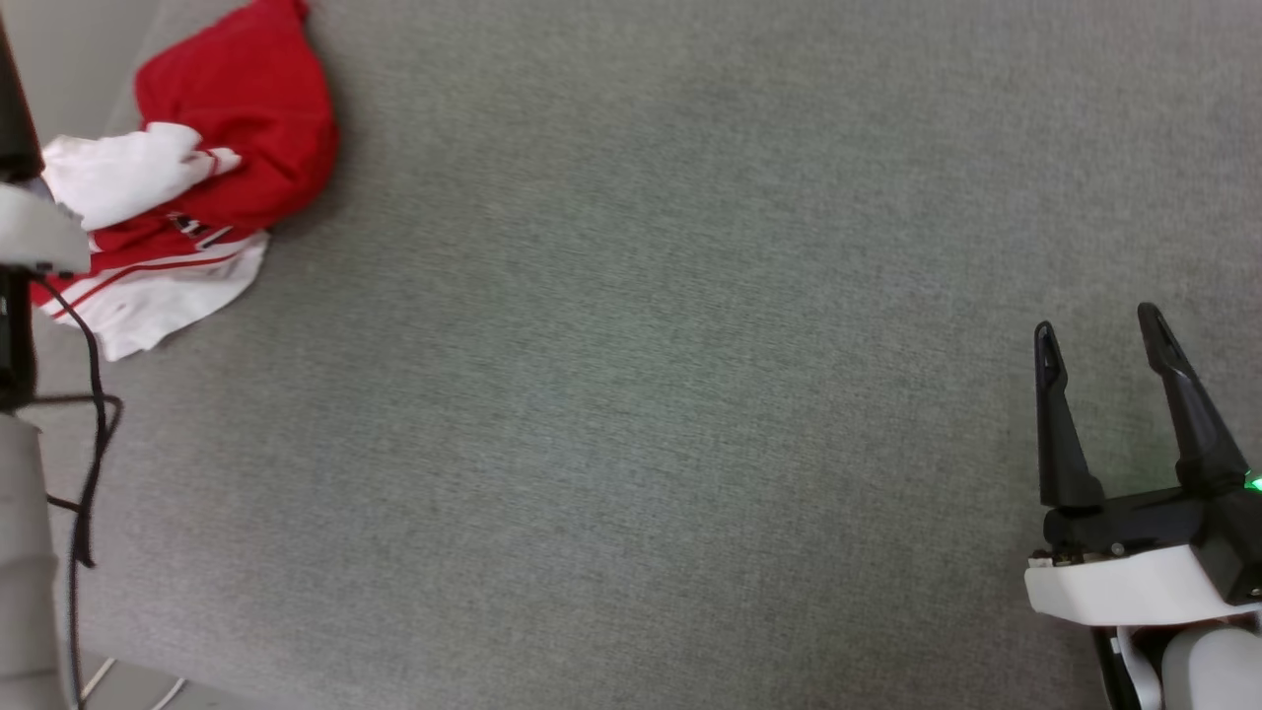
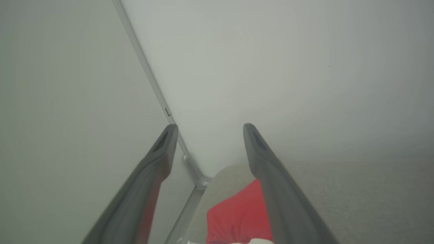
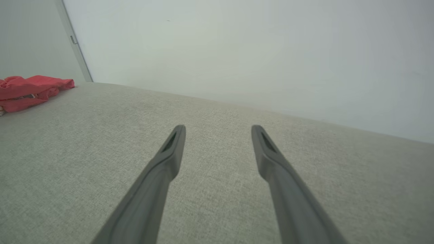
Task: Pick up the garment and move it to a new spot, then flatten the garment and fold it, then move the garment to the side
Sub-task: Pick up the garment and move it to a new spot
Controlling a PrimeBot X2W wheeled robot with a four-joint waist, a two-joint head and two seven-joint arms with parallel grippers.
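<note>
The garment [image 1: 212, 148], red with white sleeves and striped trim, lies crumpled at the far left corner of the grey fabric surface [image 1: 641, 394]. In the left wrist view my left gripper [image 2: 210, 130] is open and empty, held above the garment [image 2: 239, 217], whose red cloth shows low between the fingers. Part of the left arm's pale body [image 1: 35, 232] shows at the head view's left edge beside the garment. My right gripper [image 1: 1099, 330] stands open and empty at the lower right, far from the garment [image 3: 30, 89], which appears small at the left of the right wrist view.
Pale walls with a metal corner strip [image 2: 149, 74] rise behind the surface. A black cable [image 1: 94, 434] hangs along the left arm. The surface's near left edge [image 1: 128, 671] shows floor and white cords beyond it.
</note>
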